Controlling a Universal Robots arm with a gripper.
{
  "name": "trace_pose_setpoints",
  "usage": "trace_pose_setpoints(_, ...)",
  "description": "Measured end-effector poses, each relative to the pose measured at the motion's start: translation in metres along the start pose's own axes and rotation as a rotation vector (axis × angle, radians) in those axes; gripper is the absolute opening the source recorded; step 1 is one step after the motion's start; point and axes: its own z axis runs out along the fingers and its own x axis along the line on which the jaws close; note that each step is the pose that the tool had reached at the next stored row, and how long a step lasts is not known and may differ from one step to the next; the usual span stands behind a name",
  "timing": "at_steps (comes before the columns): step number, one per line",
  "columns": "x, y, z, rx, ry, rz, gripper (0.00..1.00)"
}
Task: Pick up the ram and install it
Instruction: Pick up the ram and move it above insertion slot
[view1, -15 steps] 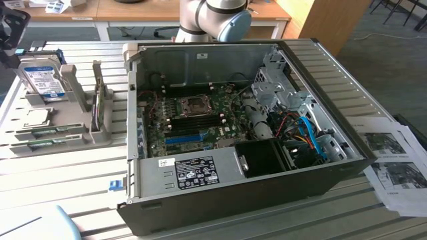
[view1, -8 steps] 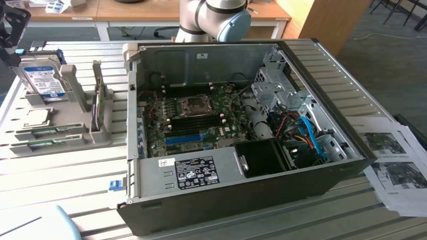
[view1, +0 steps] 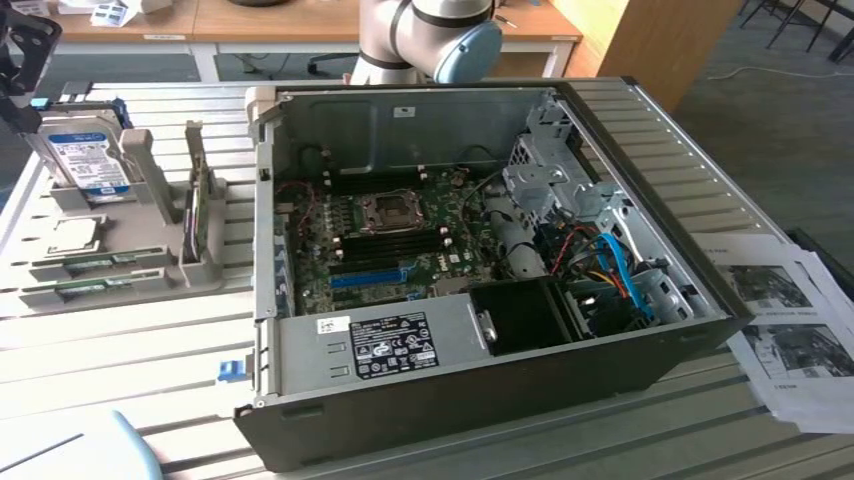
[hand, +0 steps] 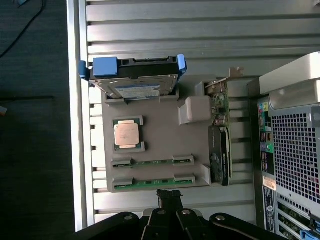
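Two thin green circuit-board ram sticks (hand: 152, 181) sit side by side, their ends seated in clips on a flat grey plastic parts tray (hand: 160, 135). The tray rests on the slatted metal tabletop (hand: 200, 35) near its edge on the exterior view's left, just beside the open black computer case (view1: 507, 400). The tray also carries a silver hard drive in a blue carrier (hand: 132, 75), a square silver processor chip (hand: 127, 135) and an upright dark expansion card (hand: 220, 150).

The black fingers (hand: 170, 196) are pressed together with nothing between them. They hang over the tray's rim, nearest the outer ram stick.

The step in hand looks like the approach for the pick. To do it well, the fingers must part before they descend, only wide enough to straddle the thin board, since the second stick lies close. I would centre them at mid-length, between the two clips, and square to the stick's long axis. A straight, level lift should keep the ends from binding in the clips.
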Motion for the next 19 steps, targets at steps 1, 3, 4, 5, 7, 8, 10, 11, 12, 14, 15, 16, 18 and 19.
trace_pose_setpoints(1, 0.0, 0.0, 0.0, 0.0, 0.0, 0.0, 0.09)
trace_pose_setpoints(3, 0.0, 0.0, 0.0, 0.0, 0.0001, 0.0, 0.09)
trace_pose_setpoints(4, 0.0, 0.0, 0.0, 0.0, 0.0, 0.0, 0.09)
trace_pose_setpoints(5, 0.0, 0.0, 0.0, 0.0, 0.0, -0.002, 0.09)
trace_pose_setpoints(7, 0.0, 0.0, 0.0, -0.0002, 0.0005, -0.01, 0.09)
trace_pose_setpoints(8, 0.0001, 0.0, 0.0, -0.0002, 0.0008, -0.016, 0.09)
trace_pose_setpoints(10, 0.0001, 0.0, 0.0, -0.0006, 0.0015, -0.033, 0.09)
trace_pose_setpoints(11, 0.0001, 0.0, 0.0, -0.0007, 0.002, -0.044, 0.09)
trace_pose_setpoints(12, 0.0, 0.0, 0.0, -0.001, 0.0025, -0.055, 0.09)
trace_pose_setpoints(14, 0.0, 0.0, 0.0, -0.0014, 0.0036, -0.081, 0.09)
trace_pose_setpoints(15, 0.0, 0.0, 0.0, -0.0017, 0.0042, -0.095, 0.09)
trace_pose_setpoints(16, 0.0, 0.0, 0.0, -0.0019, 0.0048, -0.109, 0.09)
trace_pose_setpoints(18, 0.0, 0.0, 0.0, -0.0024, 0.0063, -0.141, 0.09)
trace_pose_setpoints(19, 0.0, 0.0, 0.0, -0.0028, 0.007, -0.159, 0.09)
